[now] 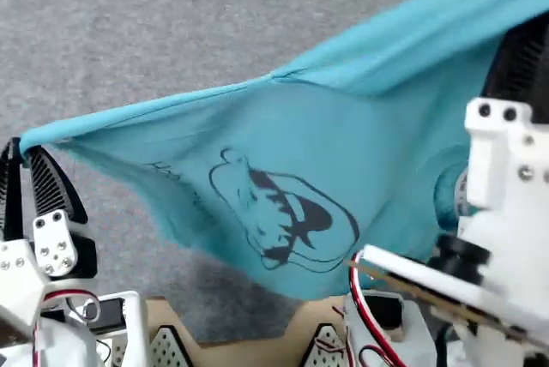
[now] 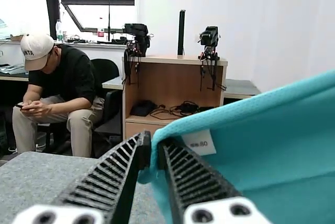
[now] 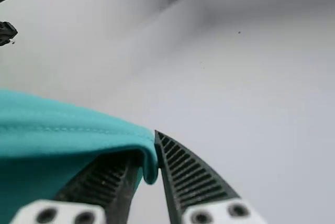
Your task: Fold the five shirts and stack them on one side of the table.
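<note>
Over the table: a teal shirt (image 1: 343, 144) hangs in the air, stretched between the two grippers, with its top edge running as a taut line from the near left corner up toward the far right.
Shirt body: the cloth sags below that line in loose folds, with a dark graphic (image 1: 283, 221) facing up toward the high camera. I cannot tell whether its lowest edge touches the table.
Left gripper (image 1: 19, 154): narrow, with the ribbed black fingers pinched on one end of the shirt's top edge at the table's left side. In the left wrist view the left gripper (image 2: 154, 143) has teal cloth (image 2: 272, 140) caught between its fingers, and a small white tag (image 2: 199, 143) sits on the fabric just beside them.
Right gripper (image 3: 149, 148): also nearly closed, holding a stitched fold of the shirt (image 3: 52, 130). The fabric wraps over one finger and ends at the tip of the other.
Right arm (image 1: 502, 187): its white body stands at the right edge of the high view, in front of the shirt, with the cloth rising past it.
Table (image 1: 129, 33): covered in grey felt-like material, with the shirt's shadow lying on it under the hanging cloth.
</note>
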Tool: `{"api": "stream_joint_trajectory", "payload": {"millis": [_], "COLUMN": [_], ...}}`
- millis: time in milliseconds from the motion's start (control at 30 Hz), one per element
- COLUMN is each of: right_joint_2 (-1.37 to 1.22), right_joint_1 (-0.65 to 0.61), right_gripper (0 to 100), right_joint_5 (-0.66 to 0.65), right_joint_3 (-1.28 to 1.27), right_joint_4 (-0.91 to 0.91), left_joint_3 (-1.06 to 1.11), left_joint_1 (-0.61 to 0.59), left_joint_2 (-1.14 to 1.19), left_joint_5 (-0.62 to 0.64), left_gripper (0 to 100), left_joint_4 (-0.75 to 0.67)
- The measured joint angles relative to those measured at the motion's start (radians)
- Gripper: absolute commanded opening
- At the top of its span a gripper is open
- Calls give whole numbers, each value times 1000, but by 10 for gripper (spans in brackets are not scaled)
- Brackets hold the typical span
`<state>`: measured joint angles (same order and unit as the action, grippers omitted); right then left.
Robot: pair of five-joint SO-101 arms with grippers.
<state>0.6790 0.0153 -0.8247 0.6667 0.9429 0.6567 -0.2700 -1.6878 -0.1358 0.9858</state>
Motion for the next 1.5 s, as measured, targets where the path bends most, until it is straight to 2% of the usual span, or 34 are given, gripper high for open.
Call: {"api": "stream_joint_trajectory", "payload": {"millis": [233, 367, 533, 667, 800, 1033, 1133, 1300, 1500], "right_joint_2": [-25, -34, -43, -43, -44, -133, -239, -473, -730], "right_joint_1": [-40, -40, -40, -40, -40, -98, -110, -109, -109], "right_gripper": [5, 5, 5, 5, 5, 5, 5, 5, 5], "right_joint_5": [-51, -51, -51, -51, -51, -51, -40, 107, 285], "right_joint_3": [-64, -218, -440, -644, -881, -1221, -1229, -1123, -818], "right_joint_4": [77, 83, 61, -80, -310, -715, -778, -787, -605], "left_joint_3": [0, 6, 132, 279, 479, 853, 948, 970, 974], "left_joint_1": [0, 0, 0, 0, 0, 0, 8, 54, 69], "left_joint_2": [0, 0, 0, 2, 3, 8, 9, 9, 9], "left_joint_5": [0, 0, 0, 0, -9, -153, -181, -187, -187], "left_gripper": [20, 20, 20, 20, 20, 20, 20, 20, 20], "left_joint_4": [-5, -5, -64, -192, -365, -729, -827, -858, -862]}}
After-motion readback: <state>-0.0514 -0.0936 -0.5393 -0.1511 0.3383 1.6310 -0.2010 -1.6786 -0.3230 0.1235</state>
